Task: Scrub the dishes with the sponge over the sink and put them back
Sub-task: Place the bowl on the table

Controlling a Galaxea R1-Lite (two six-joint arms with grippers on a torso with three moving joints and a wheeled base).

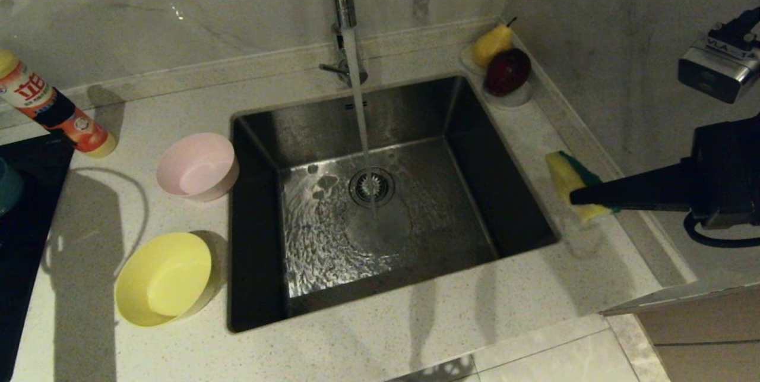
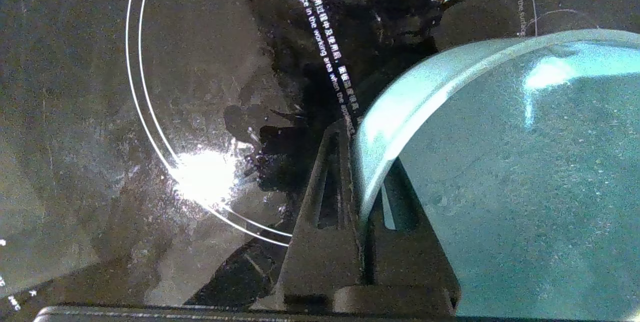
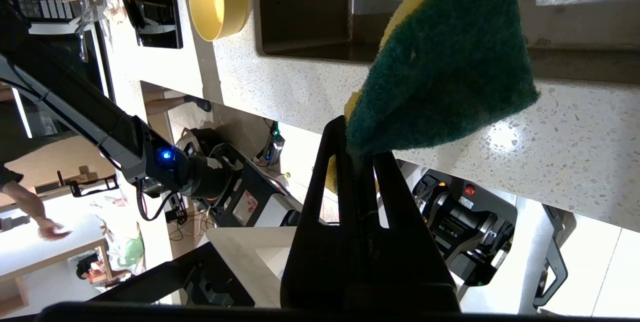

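My right jaws [image 3: 357, 154] squeeze the sponge [image 1: 573, 183] over the bench beside the sink [image 1: 380, 204]. My left jaws [image 2: 362, 197] straddle the blue bowl's [image 2: 500, 162] rim; I cannot tell their grip. It might slip.

The large square brushed stainless-steel sink [image 1: 415, 126] sits mid-counter, water streaming onto its round central drain strainer [image 1: 371, 186] and rippling over the floor. At the sink's 9 o'clock stands the small round pale pink plastic bowl [image 1: 198, 166], upright, just beside the rim. At 8 o'clock the like-sized yellow plastic bowl [image 1: 164, 278] stands upright, mouth tipped slightly. The light blue plastic bowl [image 2: 500, 172] shows on a black glass hob, far toward 9 o'clock. The bent yellow-foam, green-backed sponge [image 1: 571, 183] hangs at 3 o'clock above the counter.
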